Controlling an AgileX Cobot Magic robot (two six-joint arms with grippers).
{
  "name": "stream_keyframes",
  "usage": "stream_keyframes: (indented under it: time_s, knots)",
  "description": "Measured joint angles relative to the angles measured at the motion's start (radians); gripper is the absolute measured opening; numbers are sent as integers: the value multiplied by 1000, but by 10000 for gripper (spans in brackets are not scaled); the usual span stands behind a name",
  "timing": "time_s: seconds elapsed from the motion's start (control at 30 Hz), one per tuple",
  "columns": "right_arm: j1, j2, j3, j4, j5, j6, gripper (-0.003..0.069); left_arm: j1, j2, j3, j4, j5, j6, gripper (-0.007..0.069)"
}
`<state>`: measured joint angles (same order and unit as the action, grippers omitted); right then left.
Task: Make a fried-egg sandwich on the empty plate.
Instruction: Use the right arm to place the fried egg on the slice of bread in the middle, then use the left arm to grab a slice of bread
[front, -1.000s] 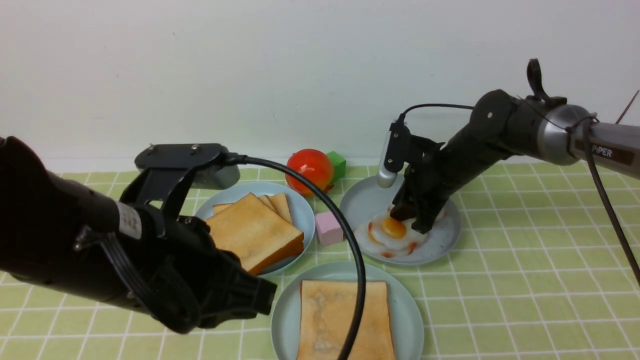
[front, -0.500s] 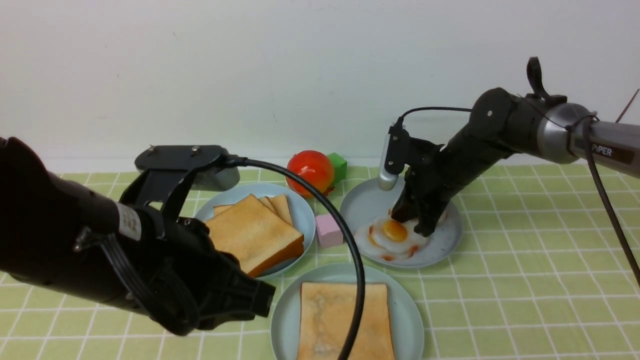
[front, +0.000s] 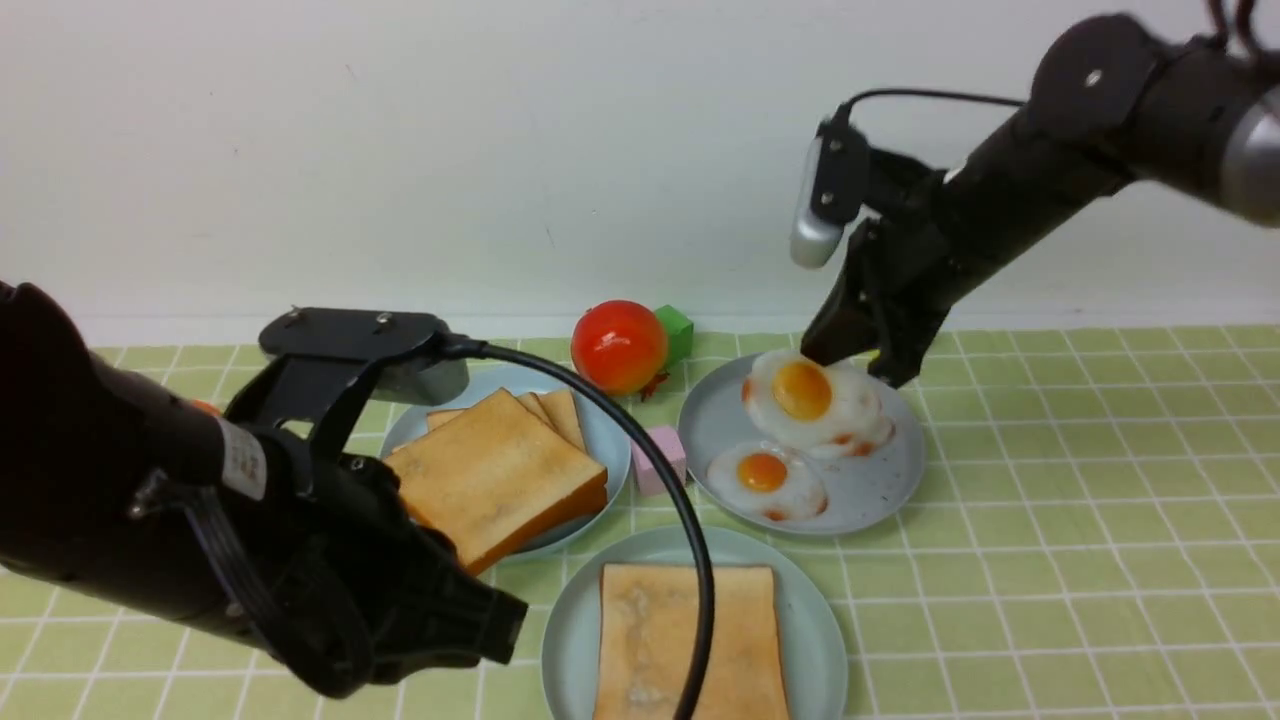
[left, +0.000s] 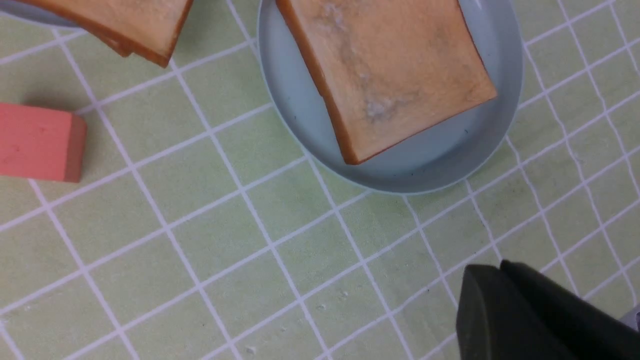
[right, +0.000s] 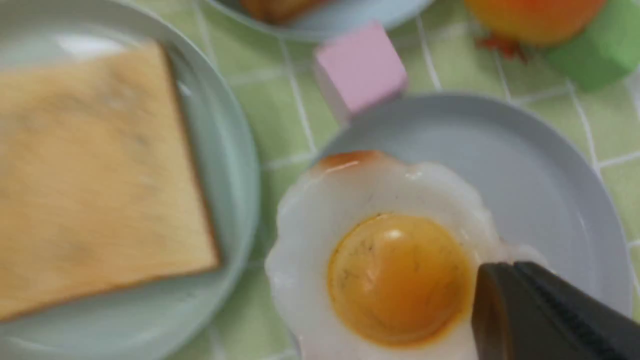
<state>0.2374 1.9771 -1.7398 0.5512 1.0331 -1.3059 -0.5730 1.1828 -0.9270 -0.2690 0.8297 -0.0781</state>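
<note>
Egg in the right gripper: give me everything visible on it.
The fried egg is a glossy, plastic-looking toy: wavy round white, domed orange yolk, reddish-brown flecks at the rim. The right gripper is shut on one edge, holding it tilted with the yolk towards the front camera, apparently just above the grey-blue plate. Nothing else visibly touches it.

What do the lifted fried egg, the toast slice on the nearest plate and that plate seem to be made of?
Fried egg: probably soft plastic or rubber, glossy; highlights shine on the yolk. Toast slice: likely foam or matte plastic; dull, mottled surface. Plate: apparently hard plastic, smooth; soft reflections near its rim.
</note>
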Motion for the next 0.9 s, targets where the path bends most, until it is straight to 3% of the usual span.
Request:
stream_keyframes:
  time_s: [0.23, 0.37, 0.6, 0.77, 0.9]
  knots:
    - [48, -24, 32, 71, 152, 101, -1, 0, -80, 0, 96, -7, -81, 36]
    - [170, -11, 141, 57, 106, 129, -1, 0, -121, 0, 165, -10, -163, 38]
    - [246, 38, 223, 25, 0, 156, 5, 0, -126, 0, 173, 5, -190, 39]
    - [280, 61, 233, -61, -43, 248, 78, 0, -126, 0, 174, 9, -198, 43]
    - [281, 11, 212, -195, -51, 370, 242, 0, -126, 0, 179, -3, -221, 52]
